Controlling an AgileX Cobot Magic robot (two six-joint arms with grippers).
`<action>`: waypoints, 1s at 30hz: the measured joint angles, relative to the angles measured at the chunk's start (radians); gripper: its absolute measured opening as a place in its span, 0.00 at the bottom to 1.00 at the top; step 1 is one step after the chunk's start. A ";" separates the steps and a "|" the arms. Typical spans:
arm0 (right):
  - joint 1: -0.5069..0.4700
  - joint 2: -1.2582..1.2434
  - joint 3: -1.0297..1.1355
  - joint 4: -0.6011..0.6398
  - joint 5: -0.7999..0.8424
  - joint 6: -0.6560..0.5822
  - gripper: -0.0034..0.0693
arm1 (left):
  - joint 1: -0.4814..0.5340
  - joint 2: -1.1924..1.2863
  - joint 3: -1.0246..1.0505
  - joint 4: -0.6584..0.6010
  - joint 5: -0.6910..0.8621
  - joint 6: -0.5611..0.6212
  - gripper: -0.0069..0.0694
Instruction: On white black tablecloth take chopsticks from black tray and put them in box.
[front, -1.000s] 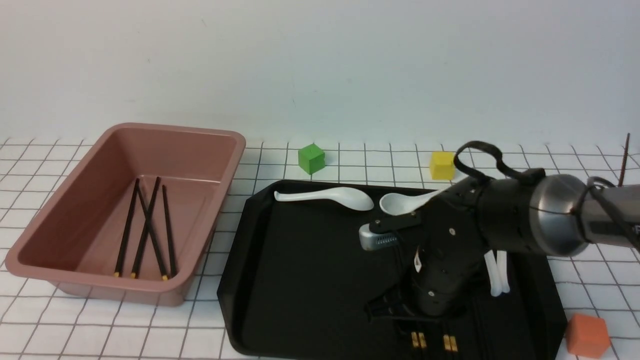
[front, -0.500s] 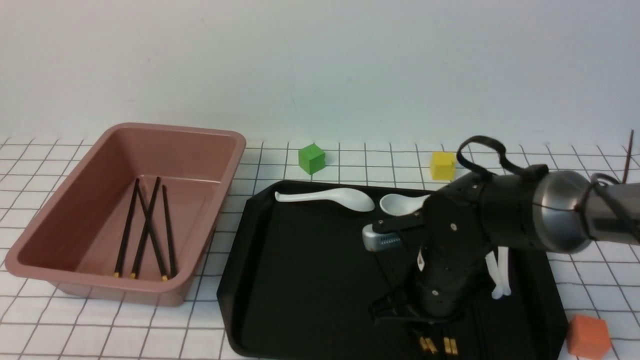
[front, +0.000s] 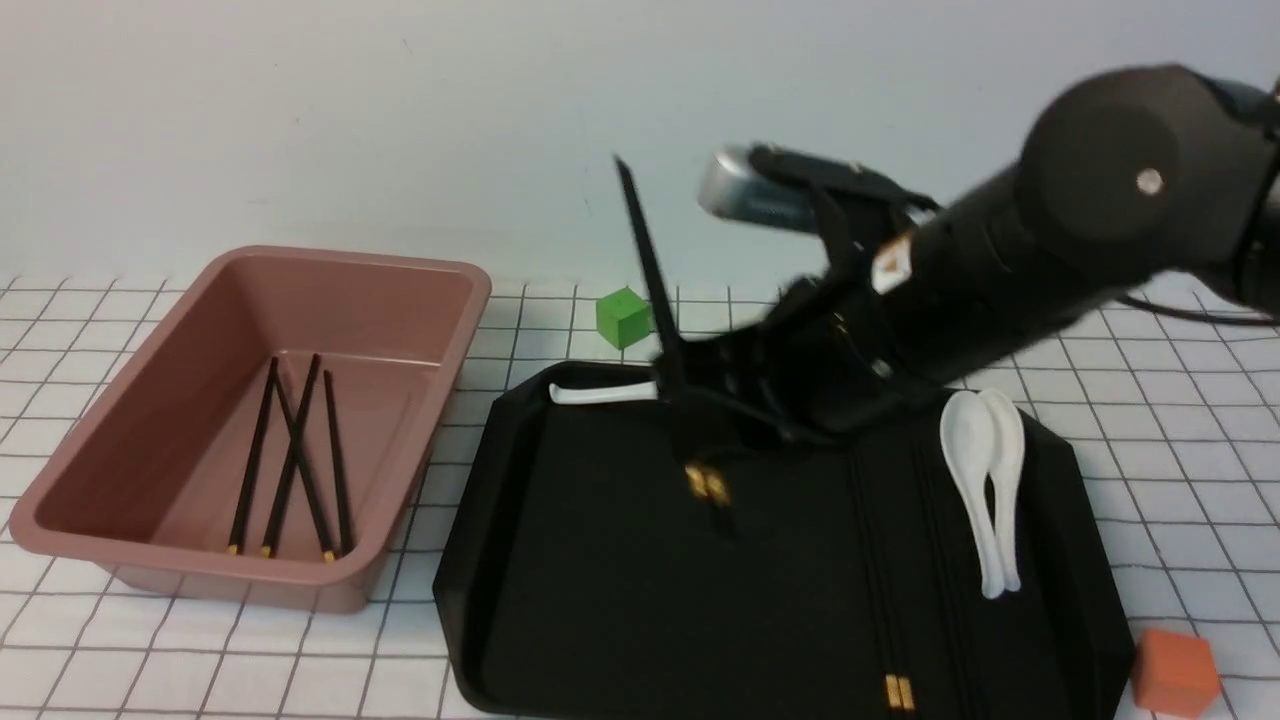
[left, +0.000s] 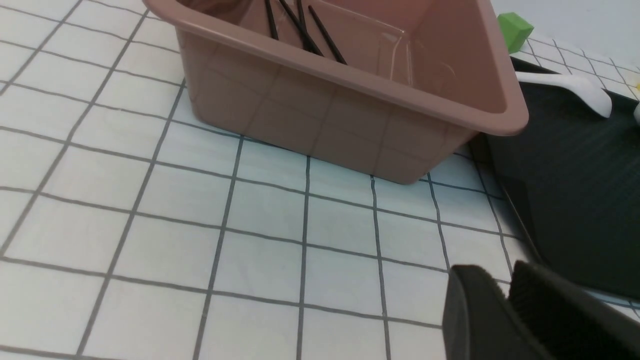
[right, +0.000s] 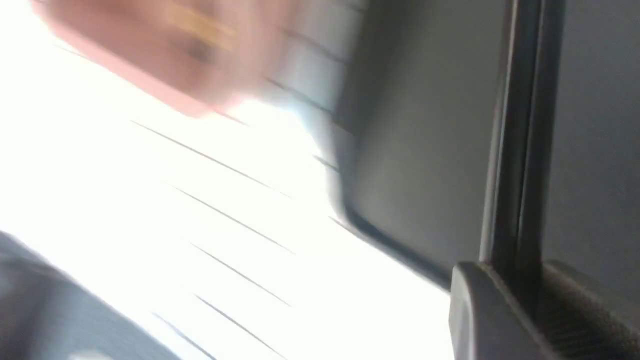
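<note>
White tablecloth with thin black grid lines covers the table. Large glossy black rectangular tray lies on it centre-right. Deep dusty-pink plastic box stands just beside the tray's left edge, not touching it. Black right arm reaches in from the right above the tray. Right gripper hangs over the tray's back part, jaws clamped on a pair of long thin black chopsticks with gold bands. The blurred right wrist view shows the same: the two sticks side by side, pinched between the fingers. That pair is clear of the tray and steeply tilted, thin tips up toward the wall, banded ends low over the tray's middle. Left gripper hovers low over the cloth near a corner of the box and the tray's edge, jaws almost together, nothing between them. Second pair of black chopsticks lies flat on the tray's right half, bands toward the near rim. Four loose black chopsticks lie crossed in the box, bands at its near wall. Two nested white ceramic spoons lie on the tray's right side. One more white spoon lies at the tray's back left, its bowl hidden behind the gripper. Small green cube sits on the cloth behind the tray, small orange cube off the tray's near right corner.
</note>
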 joint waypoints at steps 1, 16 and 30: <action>0.015 0.033 -0.043 0.036 -0.039 -0.039 0.24 | 0.000 0.000 0.000 0.000 0.000 0.000 0.25; 0.123 0.753 -0.748 0.198 -0.159 -0.249 0.26 | 0.000 0.000 0.000 0.000 0.000 0.000 0.27; 0.106 0.657 -0.834 0.020 0.115 -0.255 0.36 | 0.000 0.000 0.000 0.000 0.000 0.000 0.29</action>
